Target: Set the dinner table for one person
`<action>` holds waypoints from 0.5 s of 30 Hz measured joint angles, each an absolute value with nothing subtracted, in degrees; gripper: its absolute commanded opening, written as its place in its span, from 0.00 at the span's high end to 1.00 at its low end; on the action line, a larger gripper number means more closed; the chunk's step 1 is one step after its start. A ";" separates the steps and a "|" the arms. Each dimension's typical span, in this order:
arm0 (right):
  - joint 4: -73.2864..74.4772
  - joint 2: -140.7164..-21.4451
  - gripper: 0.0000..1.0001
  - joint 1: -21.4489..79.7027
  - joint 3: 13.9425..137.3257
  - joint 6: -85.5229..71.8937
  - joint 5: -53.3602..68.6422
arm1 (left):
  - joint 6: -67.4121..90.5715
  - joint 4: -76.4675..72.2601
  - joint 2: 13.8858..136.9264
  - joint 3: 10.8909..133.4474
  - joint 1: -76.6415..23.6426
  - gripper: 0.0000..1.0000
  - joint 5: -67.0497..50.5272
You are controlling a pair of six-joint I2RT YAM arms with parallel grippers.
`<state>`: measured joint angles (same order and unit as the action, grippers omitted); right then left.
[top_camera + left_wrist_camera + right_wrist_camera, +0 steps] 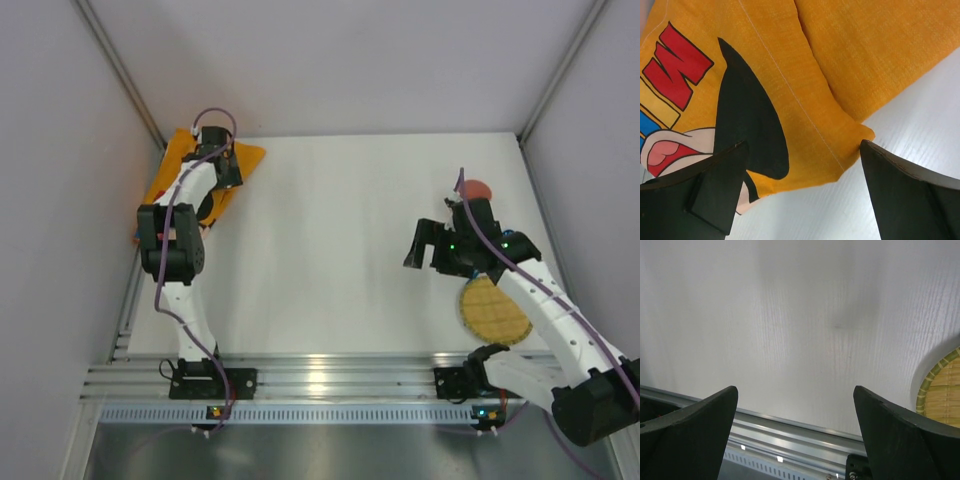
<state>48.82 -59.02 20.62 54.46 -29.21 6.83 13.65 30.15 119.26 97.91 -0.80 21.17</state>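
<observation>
- Dinner table: white top spans the work area btwn side walls; long axis runs left-right, w/ ribbed alu rail along near edge by arm bases.
- Round woven tray: flat on table, right-front near rail, partly covered by right arm; visible part shows only weave.
- Red round item: just behind right gripper, mostly visible.
- Orange placemat: folded, far-left corner.
- Left gripper: fingers wide, either side of mat's corner, not clamped.
- Right gripper: fingers wide over bare top, nothing btwn them.

Placemat far left on dinner table; woven mat near right.
</observation>
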 measured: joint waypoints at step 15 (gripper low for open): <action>48.84 -62.76 0.00 20.62 55.57 -29.89 5.43 | 13.39 30.65 124.77 103.18 3.66 1.00 18.02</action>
